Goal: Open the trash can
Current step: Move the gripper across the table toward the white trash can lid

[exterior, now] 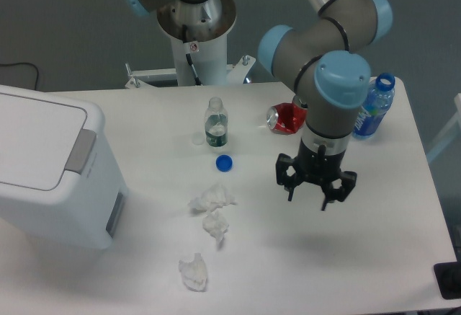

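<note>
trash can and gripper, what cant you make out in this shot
- Trash can: its left part is cut off by the camera frame's left edge.
- Gripper: seen from above, but its fingers can be made out, spread open.
- Blue bottle: partly hidden behind the arm.

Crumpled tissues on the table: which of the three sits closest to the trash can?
The top tissue, just below the blue cap, is closest to the trash can; the other two lie lower, toward the table's front edge.
</note>
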Available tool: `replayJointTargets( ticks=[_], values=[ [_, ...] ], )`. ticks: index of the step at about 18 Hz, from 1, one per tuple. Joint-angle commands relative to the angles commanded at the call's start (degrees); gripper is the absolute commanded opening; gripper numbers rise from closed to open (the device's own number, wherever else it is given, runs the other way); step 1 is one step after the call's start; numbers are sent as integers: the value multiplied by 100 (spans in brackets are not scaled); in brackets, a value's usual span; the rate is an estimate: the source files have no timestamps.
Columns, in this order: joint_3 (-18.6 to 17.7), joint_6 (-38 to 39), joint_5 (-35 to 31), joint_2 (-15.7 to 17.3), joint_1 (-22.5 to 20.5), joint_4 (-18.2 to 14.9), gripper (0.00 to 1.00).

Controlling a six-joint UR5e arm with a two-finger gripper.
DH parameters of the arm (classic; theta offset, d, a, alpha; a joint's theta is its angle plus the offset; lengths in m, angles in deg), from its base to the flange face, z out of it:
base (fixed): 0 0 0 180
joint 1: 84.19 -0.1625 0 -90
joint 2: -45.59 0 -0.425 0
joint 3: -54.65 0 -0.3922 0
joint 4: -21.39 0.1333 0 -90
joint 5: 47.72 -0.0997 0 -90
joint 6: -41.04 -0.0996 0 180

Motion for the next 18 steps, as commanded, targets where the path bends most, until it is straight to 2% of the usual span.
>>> replayJointTargets(
  ticks=[2,5,8,13,18],
  values=[
    [-35,456,421,272,44,0,40],
    [-70,1115,808,493,106,0,36],
    [-70,1696,854,712,263,0,32],
    [-88,2136,1029,967,676,-9,26],
    [-202,2278,1188,1222,1037,-9,7]
  ],
)
